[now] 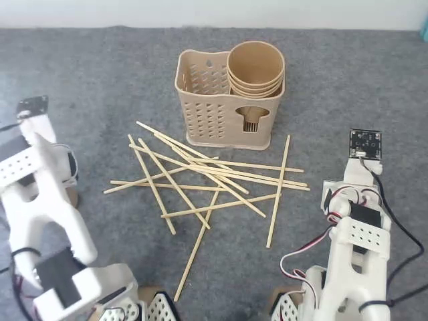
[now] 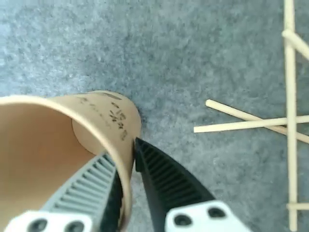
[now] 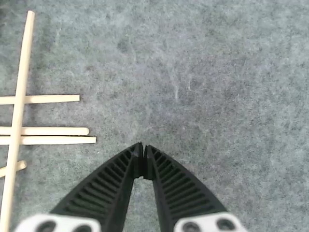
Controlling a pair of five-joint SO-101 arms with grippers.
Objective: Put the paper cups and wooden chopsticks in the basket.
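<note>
A tan slotted basket (image 1: 210,110) stands at the back of the grey carpet with several stacked paper cups (image 1: 255,67) in its right half. Several wooden chopsticks (image 1: 207,174) lie crossed in a loose pile in front of it. My left gripper (image 2: 130,145) is shut on the wall of another paper cup (image 2: 58,140), one finger inside the rim and one outside, low over the carpet at the left; chopstick ends (image 2: 241,123) lie just beyond. My right gripper (image 3: 144,147) is shut on nothing, low over bare carpet beside chopstick ends (image 3: 48,130).
The left arm (image 1: 40,194) stands at the left edge and the right arm (image 1: 364,221) at the right front. Bare carpet spreads to the left and right of the basket.
</note>
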